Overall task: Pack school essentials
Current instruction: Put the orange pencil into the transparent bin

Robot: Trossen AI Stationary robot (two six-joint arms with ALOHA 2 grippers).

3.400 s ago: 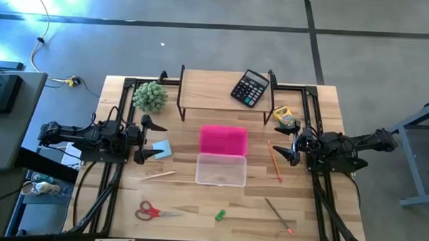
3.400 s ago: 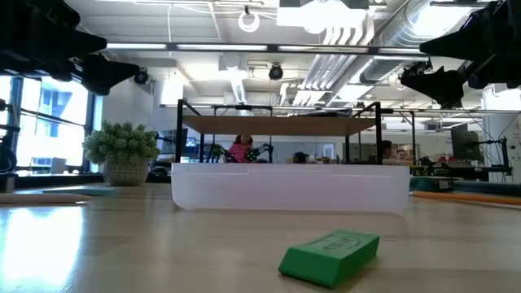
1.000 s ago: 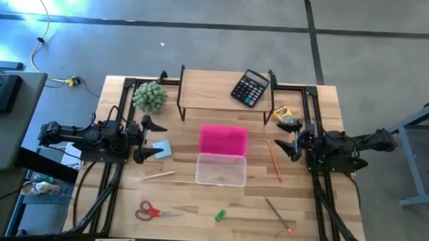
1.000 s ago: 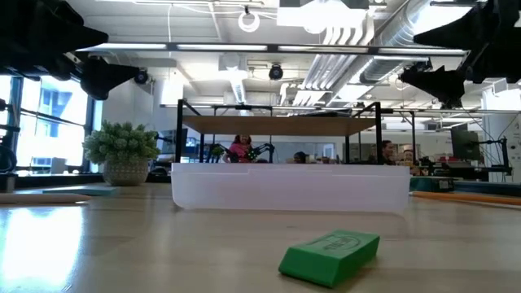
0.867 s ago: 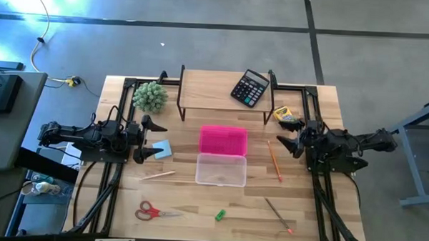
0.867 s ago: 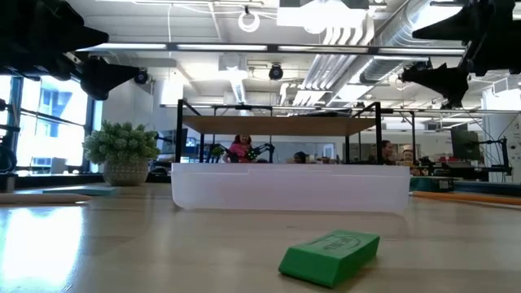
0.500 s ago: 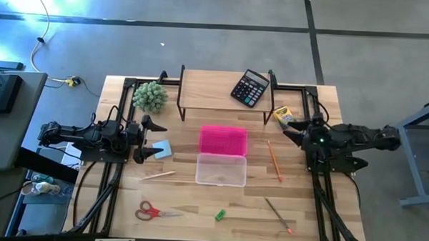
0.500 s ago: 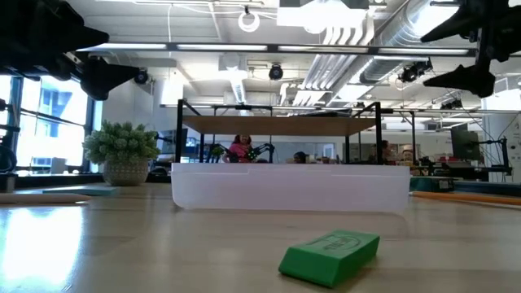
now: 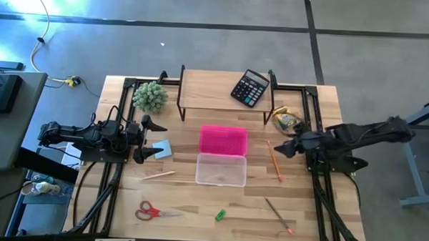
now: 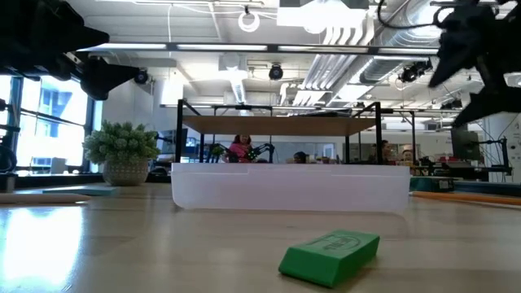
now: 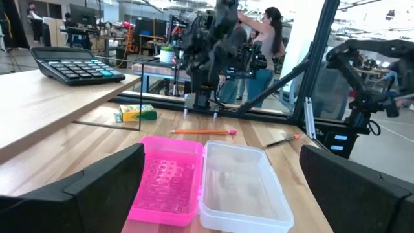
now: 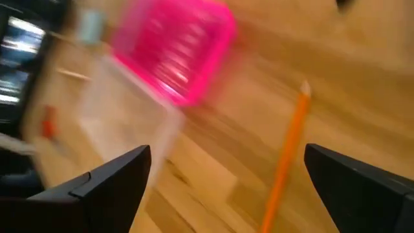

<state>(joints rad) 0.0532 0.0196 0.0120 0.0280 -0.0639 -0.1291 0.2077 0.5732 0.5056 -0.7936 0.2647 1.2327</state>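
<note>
The right tool (image 9: 285,149), fingers spread, is being held above an orange pencil (image 9: 274,160); the left tool (image 9: 148,138), likewise released, is being kept beside the open pink case (image 9: 223,141).

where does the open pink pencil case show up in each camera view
High view: pencil case at table centre, pink half toward the shelf.
Low view: only its clear half shows, mid-picture.
Left wrist view: centre foreground.
Right wrist view: blurred, upper left.
Shared landmark: orange pencil beside it; at the right edge in low view.
</note>
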